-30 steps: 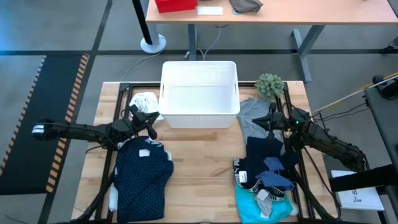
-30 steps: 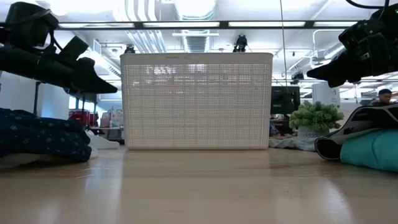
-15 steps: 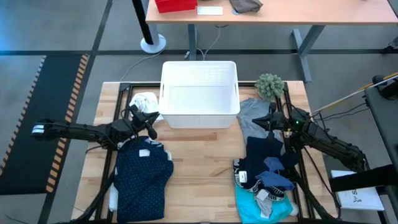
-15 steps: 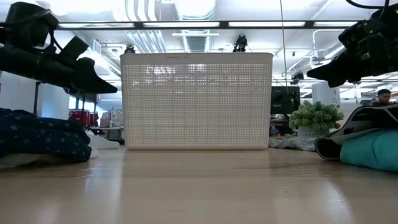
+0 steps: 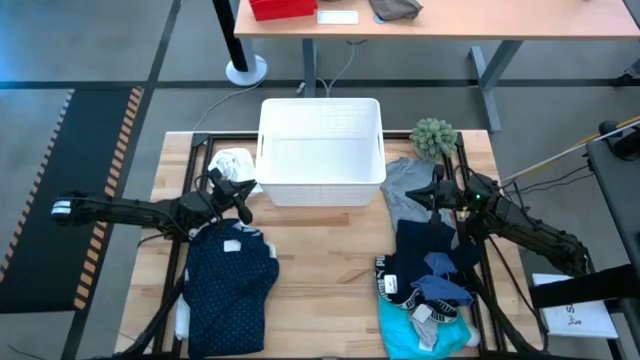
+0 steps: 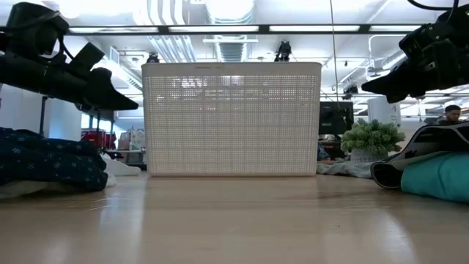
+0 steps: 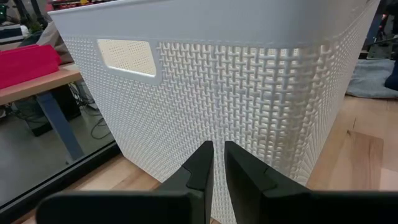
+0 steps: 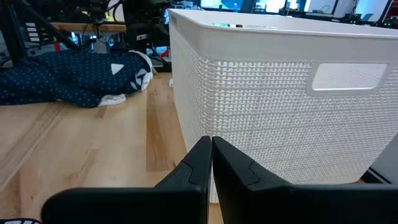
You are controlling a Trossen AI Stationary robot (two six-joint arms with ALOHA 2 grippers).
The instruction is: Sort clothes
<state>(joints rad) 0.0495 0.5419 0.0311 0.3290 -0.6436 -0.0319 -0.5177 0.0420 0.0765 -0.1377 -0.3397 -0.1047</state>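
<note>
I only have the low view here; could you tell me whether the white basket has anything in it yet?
Observer: From above, the white basket looks empty; only its bare floor shows.
Operator: Thanks. What lies behind the dotted navy heap on my left?
Observer: The high view shows a small white cloth beside the basket's left wall, beyond the navy dotted shirt.
Operator: And are the grippers carrying anything?
Observer: No. The left gripper is nearly shut and the right gripper is shut, each empty and facing a basket wall.
Operator: What makes up the pile on my right?
Observer: Dark navy pieces lie between a grey tee and a turquoise piece.
</note>
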